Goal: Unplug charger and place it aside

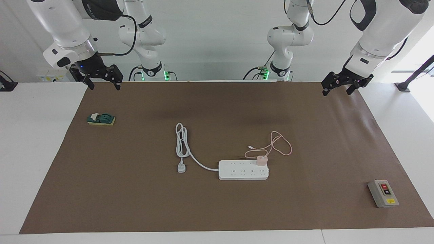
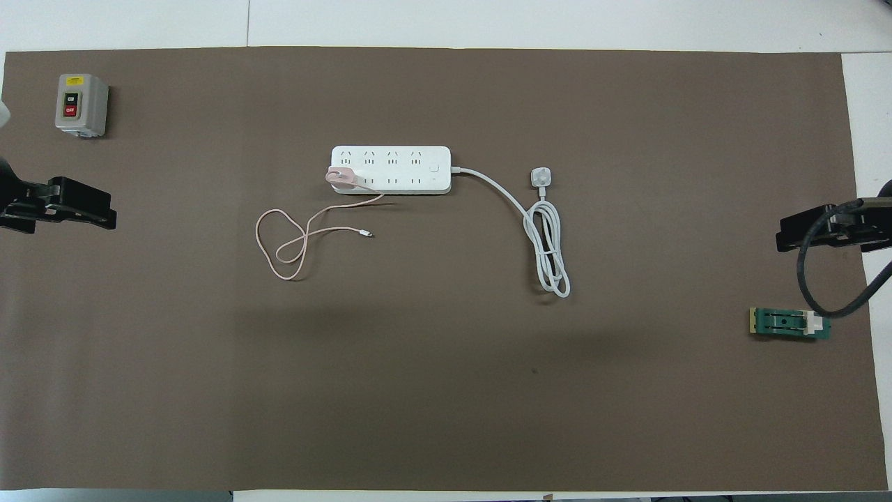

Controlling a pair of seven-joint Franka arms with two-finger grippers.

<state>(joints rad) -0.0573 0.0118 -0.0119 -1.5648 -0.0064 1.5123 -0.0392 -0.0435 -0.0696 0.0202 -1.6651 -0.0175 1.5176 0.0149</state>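
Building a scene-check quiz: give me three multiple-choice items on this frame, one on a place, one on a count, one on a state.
1. Where does the charger sit?
A. in the power strip, at its end toward the left arm
B. on the grey switch box
C. beside the green block

2. How many boxes with a red button are on the table?
A. one
B. two
C. three

3. State of the left gripper?
A. shut on the charger
B. open, up in the air, holding nothing
C. pressing the switch box

Answers: 1 A, the pink cube stands in an end socket; 2 A, only the switch box has one; 3 B, it hangs above the mat's edge, empty.
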